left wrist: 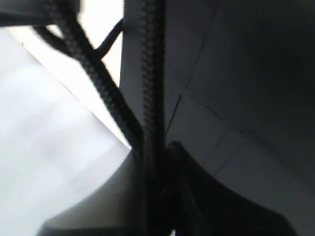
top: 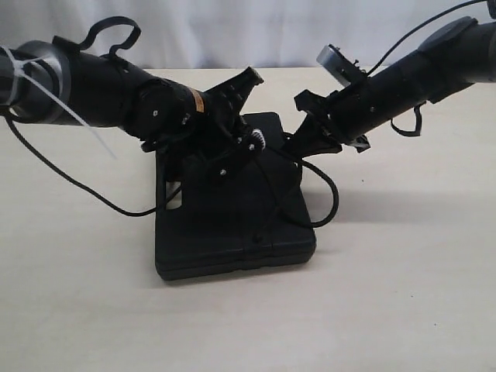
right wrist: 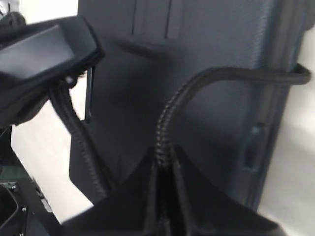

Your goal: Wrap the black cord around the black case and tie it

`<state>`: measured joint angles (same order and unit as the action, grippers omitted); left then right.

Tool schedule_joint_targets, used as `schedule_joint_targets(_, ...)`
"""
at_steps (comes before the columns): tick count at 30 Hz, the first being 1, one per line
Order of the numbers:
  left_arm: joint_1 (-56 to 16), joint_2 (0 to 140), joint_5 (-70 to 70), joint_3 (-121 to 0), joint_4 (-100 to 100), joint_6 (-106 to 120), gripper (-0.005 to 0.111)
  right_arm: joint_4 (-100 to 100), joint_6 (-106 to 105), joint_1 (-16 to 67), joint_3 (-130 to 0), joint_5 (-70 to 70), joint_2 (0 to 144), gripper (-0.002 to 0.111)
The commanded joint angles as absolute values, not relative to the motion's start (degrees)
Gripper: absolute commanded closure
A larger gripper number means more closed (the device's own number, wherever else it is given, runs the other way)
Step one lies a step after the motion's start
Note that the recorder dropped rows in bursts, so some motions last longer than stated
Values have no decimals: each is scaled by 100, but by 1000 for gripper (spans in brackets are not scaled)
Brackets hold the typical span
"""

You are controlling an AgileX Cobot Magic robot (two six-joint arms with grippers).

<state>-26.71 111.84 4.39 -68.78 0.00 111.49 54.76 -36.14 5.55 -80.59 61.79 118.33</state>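
The black case [top: 232,209] lies flat in the middle of the table; its lid also fills the left wrist view [left wrist: 236,88] and the right wrist view [right wrist: 197,54]. The black cord [top: 329,186] loops off the case's right edge and crosses the lid. My left gripper [top: 232,151] is low over the case's far part, shut on the black cord [left wrist: 152,73], which runs straight out of its tips. My right gripper [top: 298,147] is at the case's far right corner, shut on the black cord [right wrist: 165,123], which arches over to the case edge.
The pale table [top: 403,294] surrounds the case. A thin black cable [top: 70,178] from the left arm trails over the table to the case's left side. The left gripper's black body [right wrist: 39,54] sits close to the right gripper above the case.
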Motion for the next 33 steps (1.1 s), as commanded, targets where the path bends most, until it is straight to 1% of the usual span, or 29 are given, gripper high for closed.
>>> schedule_joint_targets(1, -2675, 11126, 403, -6873, -1510, 11049, 76, 5497, -3690, 618, -8029, 6219, 11795, 104)
schedule_joint_targets(4, -2675, 11062, 417, -6873, -2252, 11049, 58, 5497, -3690, 618, -8029, 6219, 11795, 104)
schedule_joint_targets(6, -2675, 11012, 417, -6873, -2660, 11049, 49, 5497, -3690, 618, -8029, 6219, 11795, 104)
schedule_joint_targets(9, -2675, 10848, 442, -6873, -3177, 10783, 42, 5497, -3690, 618, -8029, 6219, 11795, 104)
schedule_joint_targets(10, -2675, 10684, 497, -6873, -3319, 10279, 40, 5497, -3690, 618, -8029, 6174, 11795, 104)
schedule_joint_targets(13, -2675, 10328, 1151, -6873, -3330, 9392, 41, 5497, -3728, 618, -8029, 6160, 11795, 104)
schedule_joint_targets(16, -2675, 9892, 2570, -6873, -3324, 8214, 41, 5497, -3731, 618, -8029, 6160, 11795, 104)
schedule_joint_targets(19, -2675, 9813, 3127, -6873, -2861, 7032, 41, 5497, -3783, 618, -8029, 6160, 11795, 104)
schedule_joint_targets(24, -2675, 9840, 3386, -6873, -1710, 5557, 41, 5497, -3782, 618, -8029, 6316, 11795, 104)
schedule_joint_targets(27, -2675, 9840, 3787, -6873, -1866, 5345, 41, 5497, -3782, 618, -8029, 6354, 11795, 104)
schedule_joint_targets(31, -2675, 9840, 4619, -6873, -2656, 5432, 41, 5497, -3782, 618, -8029, 6341, 11785, 104)
schedule_joint_targets(33, -2675, 9855, 4815, -6873, -3044, 5432, 41, 5497, -3794, 618, -8029, 6341, 11785, 104)
